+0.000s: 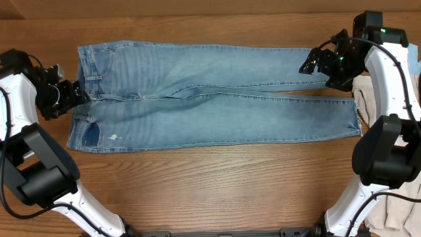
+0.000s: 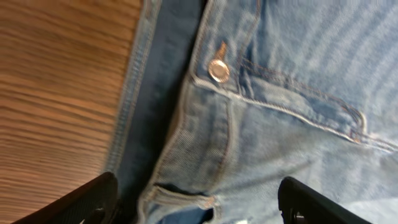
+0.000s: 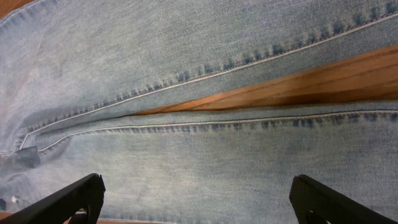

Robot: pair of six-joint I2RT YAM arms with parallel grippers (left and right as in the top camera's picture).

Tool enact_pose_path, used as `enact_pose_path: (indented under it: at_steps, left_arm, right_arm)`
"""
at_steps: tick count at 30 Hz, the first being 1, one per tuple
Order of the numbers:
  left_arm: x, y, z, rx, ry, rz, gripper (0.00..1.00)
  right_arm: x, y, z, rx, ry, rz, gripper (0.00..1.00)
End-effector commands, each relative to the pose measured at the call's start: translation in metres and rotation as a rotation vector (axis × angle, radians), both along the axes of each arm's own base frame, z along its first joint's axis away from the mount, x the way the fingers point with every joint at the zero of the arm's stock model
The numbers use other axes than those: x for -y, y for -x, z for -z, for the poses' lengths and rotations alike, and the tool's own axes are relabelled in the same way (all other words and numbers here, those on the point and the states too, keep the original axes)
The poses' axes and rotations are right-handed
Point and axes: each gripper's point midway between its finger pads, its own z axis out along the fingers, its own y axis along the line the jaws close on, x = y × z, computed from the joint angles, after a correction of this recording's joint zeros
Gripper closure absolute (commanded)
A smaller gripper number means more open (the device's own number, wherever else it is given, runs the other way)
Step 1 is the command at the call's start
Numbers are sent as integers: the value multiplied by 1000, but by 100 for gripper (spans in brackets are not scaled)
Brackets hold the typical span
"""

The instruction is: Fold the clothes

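A pair of light blue jeans lies flat across the wooden table, waistband at the left, leg hems at the right. My left gripper is at the waistband, open, its fingers either side of the fly and brass button. My right gripper is over the far leg near its hem, open, fingers spread wide above the denim. A wedge of bare table shows between the two legs. Nothing is gripped.
Pale clothes are heaped at the right table edge beside the right arm, more at the lower right. Bare wood lies in front of the jeans.
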Motion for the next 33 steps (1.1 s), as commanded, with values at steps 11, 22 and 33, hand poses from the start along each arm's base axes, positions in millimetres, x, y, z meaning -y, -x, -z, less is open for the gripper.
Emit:
enact_pose_path:
  at_steps: [11,22,33]
  left_arm:
    - [12,0,65,-85,120,44,96]
    - [-51,26,52,-270,-168,-190,61]
    - [16,-37,-103,157,7,-91,0]
  right_arm:
    - [1,-5,-20,58,1,2,0]
    - [1,-5,-20,58,1,2,0]
    - [1,-5,-20,58,1,2,0]
